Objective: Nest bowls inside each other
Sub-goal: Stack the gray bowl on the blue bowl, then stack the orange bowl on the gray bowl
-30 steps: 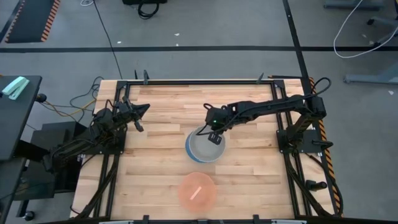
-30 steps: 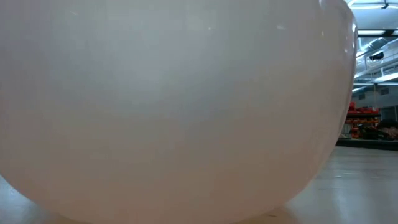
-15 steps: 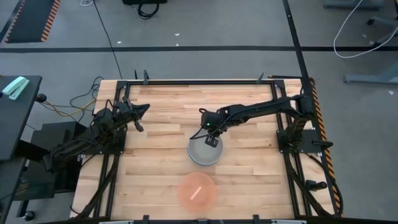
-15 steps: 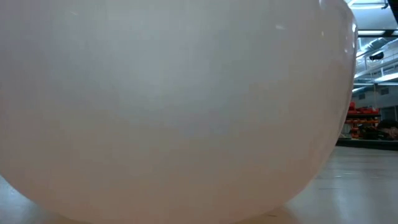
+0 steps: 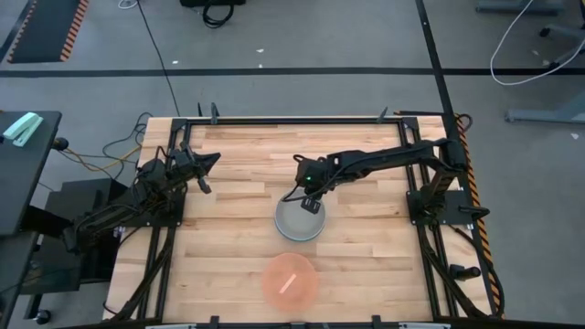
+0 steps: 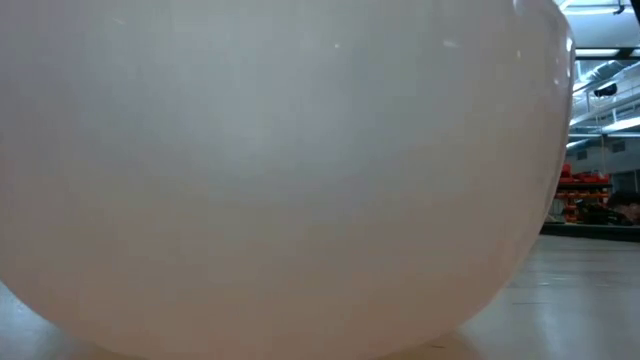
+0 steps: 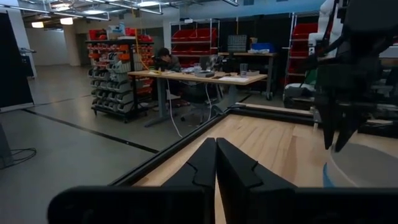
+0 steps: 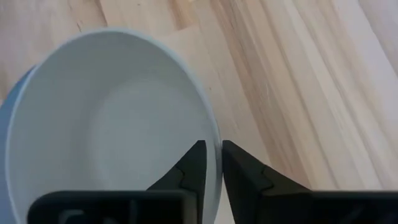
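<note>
The pale grey bowl (image 5: pixel 299 221) sits inside the bright blue bowl, of which only a sliver shows at the edge of the right wrist view (image 8: pixel 4 127) and below the grey wall in the left wrist view (image 7: pixel 327 178). My right gripper (image 5: pixel 311 204) is over the grey bowl's far rim, slightly open around it. The salmon pink bowl (image 5: pixel 291 280) stands alone on the table near the front edge and fills the low view (image 6: pixel 280 170). My left gripper (image 5: pixel 207 170) waits shut and empty at the table's left. My right gripper straddles the grey bowl's rim (image 8: pixel 214 144) at its far side, one finger (image 8: pixel 194 163) inside the bowl and one (image 8: pixel 241 167) outside. The fingers come from above, pointing down. The grey bowl sits upright, resting in the blue bowl.
Bare wood lies around the bowls on all sides. Black frame rails (image 5: pixel 274 120) run along the table's edges. A person sits at a desk (image 7: pixel 166 60) in the room beyond the table.
My right gripper has brought the grey bowl a little toward the table's left and down. A blue crescent showed beside the grey bowl a second ago. Now the grey bowl covers the blue bowl almost fully.
</note>
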Robot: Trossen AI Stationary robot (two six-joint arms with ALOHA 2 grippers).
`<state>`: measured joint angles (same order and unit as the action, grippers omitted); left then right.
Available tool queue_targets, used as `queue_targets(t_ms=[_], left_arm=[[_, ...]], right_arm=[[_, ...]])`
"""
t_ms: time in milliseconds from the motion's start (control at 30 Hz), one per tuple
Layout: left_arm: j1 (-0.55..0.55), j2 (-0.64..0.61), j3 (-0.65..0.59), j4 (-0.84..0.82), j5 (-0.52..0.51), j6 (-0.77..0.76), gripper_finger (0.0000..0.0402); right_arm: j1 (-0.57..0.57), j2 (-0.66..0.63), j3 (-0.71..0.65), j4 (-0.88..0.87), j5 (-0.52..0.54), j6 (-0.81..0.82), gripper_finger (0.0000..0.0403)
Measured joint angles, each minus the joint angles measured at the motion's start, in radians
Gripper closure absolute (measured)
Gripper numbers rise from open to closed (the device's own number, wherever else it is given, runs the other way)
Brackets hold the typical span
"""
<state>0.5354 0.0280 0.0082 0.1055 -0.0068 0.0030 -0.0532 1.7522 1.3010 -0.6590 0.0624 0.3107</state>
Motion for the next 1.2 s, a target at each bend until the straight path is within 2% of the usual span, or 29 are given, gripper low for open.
queue_targets(t_ms=[300,467,767,1000,1200], left_arm=[[0.000,0.000,0.000,0.000,0.000,0.000,0.0374],[0.000,0.000,0.000,0.000,0.000,0.000,0.0382],[0.000,0.004,0.000,-0.002,0.000,0.000,0.0382],[0.000,0.004,0.000,-0.002,0.000,0.000,0.0375],[0.000,0.004,0.000,-0.018,0.000,-0.015,0.0384]], right_arm=[[-0.003,-0.023,0.002,-0.007,0.007,-0.014,0.0317],[0.003,-0.022,0.026,-0.038,0.001,0.001,0.0334],[0.019,-0.022,0.011,-0.045,-0.019,0.001,0.0397],[0.025,-0.022,0.011,-0.044,-0.019,0.031,0.0377],[0.091,-0.022,0.011,-0.095,-0.011,0.061,0.0379]])
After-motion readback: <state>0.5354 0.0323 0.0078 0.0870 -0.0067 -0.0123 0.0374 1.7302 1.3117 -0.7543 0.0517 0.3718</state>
